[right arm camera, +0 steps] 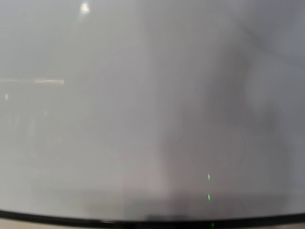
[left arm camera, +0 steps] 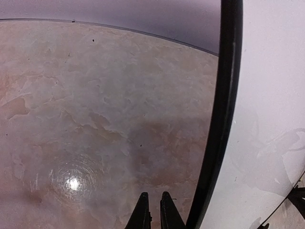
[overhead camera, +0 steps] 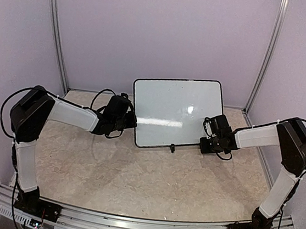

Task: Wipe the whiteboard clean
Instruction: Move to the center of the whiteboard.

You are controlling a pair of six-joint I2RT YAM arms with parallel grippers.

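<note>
The whiteboard [overhead camera: 175, 112] stands tilted at the back middle of the table, white with a thin black rim. Its face shows glare and no clear dark marks. My left gripper [overhead camera: 132, 121] sits at the board's left edge. In the left wrist view its fingertips [left arm camera: 143, 212] are close together with nothing between them, just left of the black rim [left arm camera: 223, 119]. My right gripper [overhead camera: 208, 133] is against the board's lower right edge. The right wrist view is filled by the blurred white board face [right arm camera: 143, 95], with the rim [right arm camera: 95, 220] along the bottom and no fingers showing.
A short black stand foot [overhead camera: 172, 148] pokes out under the board's front edge. The beige marbled tabletop [overhead camera: 151, 180] is enclosed by lilac walls and metal corner posts [overhead camera: 57, 32]. No sponge is in view.
</note>
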